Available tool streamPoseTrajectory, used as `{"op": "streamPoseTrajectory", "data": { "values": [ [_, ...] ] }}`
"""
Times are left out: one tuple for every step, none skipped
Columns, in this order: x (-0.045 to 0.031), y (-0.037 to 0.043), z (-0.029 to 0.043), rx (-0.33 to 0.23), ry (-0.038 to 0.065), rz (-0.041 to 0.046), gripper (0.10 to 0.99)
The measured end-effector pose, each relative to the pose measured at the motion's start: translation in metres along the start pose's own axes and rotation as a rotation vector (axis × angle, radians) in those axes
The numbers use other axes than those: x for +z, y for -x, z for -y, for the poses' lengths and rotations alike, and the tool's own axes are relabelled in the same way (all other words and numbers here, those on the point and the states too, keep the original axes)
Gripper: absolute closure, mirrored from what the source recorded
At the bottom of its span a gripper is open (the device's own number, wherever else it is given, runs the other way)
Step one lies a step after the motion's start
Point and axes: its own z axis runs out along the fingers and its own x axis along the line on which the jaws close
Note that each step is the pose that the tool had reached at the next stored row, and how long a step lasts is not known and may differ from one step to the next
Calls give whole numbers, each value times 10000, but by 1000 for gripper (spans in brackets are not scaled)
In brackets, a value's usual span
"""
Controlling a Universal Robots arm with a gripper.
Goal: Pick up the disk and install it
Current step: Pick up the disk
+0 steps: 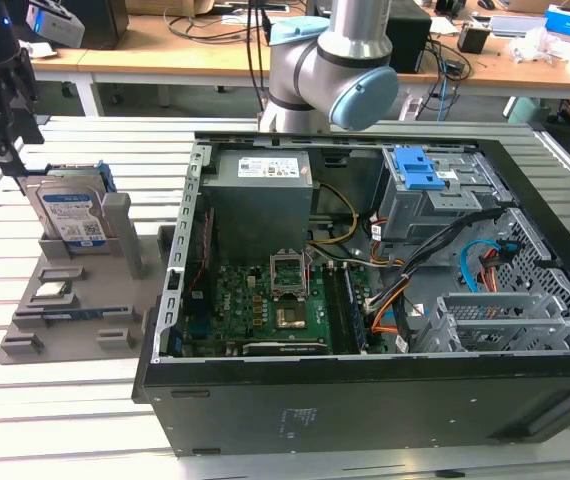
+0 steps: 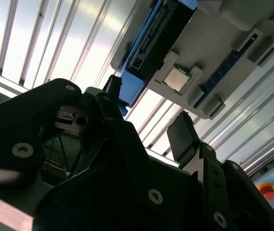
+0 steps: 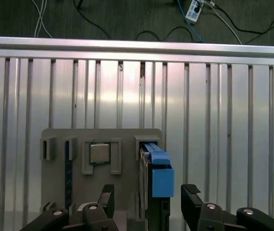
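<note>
One hard drive, the disk (image 3: 157,175), stands on edge in a slot of a grey parts holder (image 3: 127,137), right under the pincer (image 3: 148,188) and in line with the gap between its two black fingers (image 3: 191,192). The pincer is spread wide and grips nothing. The first wrist view shows a strip of space between each finger and the disk's blue bracket, so neither finger touches it. Whether the fingertips have reached below the disk's top edge, I cannot tell.

Just to one side of the pincer, a slot over from the disk in the same holder, lies a square processor chip (image 3: 99,153). Further out on that side, a thin blue-edged card (image 3: 68,161) sits in a narrow slot. The holder rests on a slatted aluminium table (image 3: 223,120).

Well away from the pincer, toward the exterior view's right, an open computer case (image 1: 295,410) lies on its side. Its green motherboard (image 1: 255,310) and grey power-supply box (image 1: 260,195) are exposed, and a blue latch (image 1: 413,170) sits on the drive cage. The arm's grey and pale-blue elbow joint (image 1: 335,70) rises behind the case.
</note>
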Motion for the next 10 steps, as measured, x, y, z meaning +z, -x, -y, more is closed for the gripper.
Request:
{"op": "streamPoseTrajectory", "data": {
  "values": [
    [10, 0, 1, 0, 1, 0, 424],
    [22, 0, 1, -1, 0, 0, 424],
    [41, -1, 2, -1, 1, -1, 424],
    [51, -1, 2, -1, 1, 0, 424],
    [60, -1, 3, -1, 1, 0, 424],
    [71, -1, 3, 0, 1, -1, 424],
    [85, -2, 4, -1, 1, -1, 424],
    [108, -1, 6, 0, 1, 0, 424],
    [135, 3, 7, 0, 0, 0, 424],
    [159, 24, 13, -3, 1, -1, 424]
  ]
}}
